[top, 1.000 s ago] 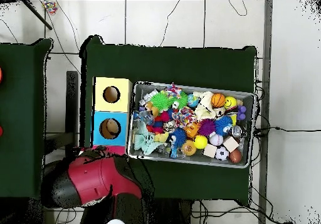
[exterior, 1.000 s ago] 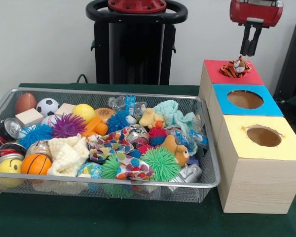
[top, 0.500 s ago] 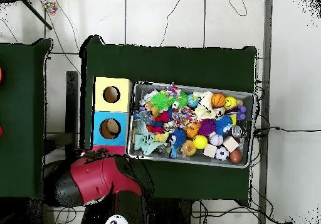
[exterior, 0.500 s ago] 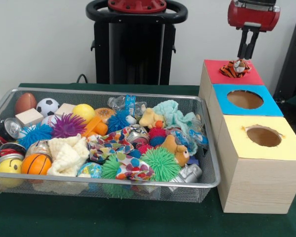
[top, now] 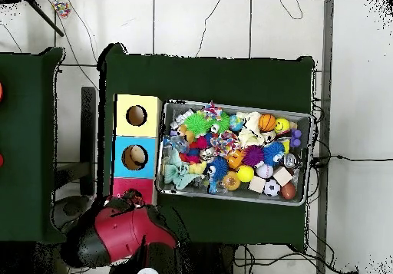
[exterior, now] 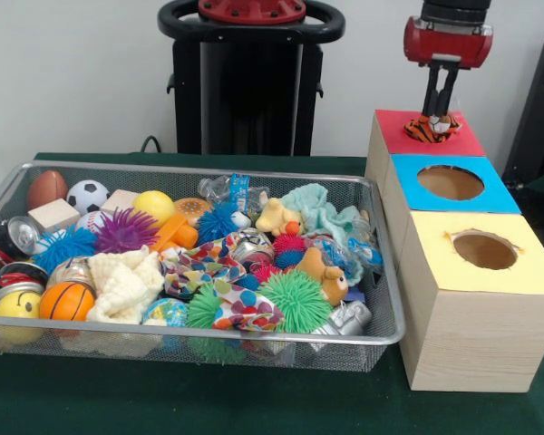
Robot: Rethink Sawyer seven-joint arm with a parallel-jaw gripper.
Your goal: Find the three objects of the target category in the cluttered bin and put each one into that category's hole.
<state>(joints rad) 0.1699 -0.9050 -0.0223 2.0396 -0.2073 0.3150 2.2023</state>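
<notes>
The orange black-striped tiger (exterior: 432, 130) lies on the red top of the pale wooden box (exterior: 394, 129), over its hole, which it hides. My gripper (exterior: 438, 114) hangs straight above the tiger. Its two fingers stand a narrow gap apart, with their tips at the tiger's top, not closed on it. The brown teddy bear (exterior: 325, 275) and the yellow duck (exterior: 279, 217) lie in the silver wire-mesh bin (exterior: 208, 168). In the overhead view my red arm (top: 123, 229) covers the gripper and part of the red-topped box (top: 132, 186); the bin (top: 238, 107) lies to its right.
The blue-topped box (exterior: 490, 195) and the yellow-topped box (exterior: 526, 272) stand in a row in front of the red one, beside the bin. The bin holds spiky pom balls, sports balls, cans, cloths and wooden blocks. The black pedestal (exterior: 249, 82) stands behind the bin.
My gripper has moved to my right and come down until its tips reach the tiger's top. The tiger has sunk slightly on the red box. The bin's contents have not moved.
</notes>
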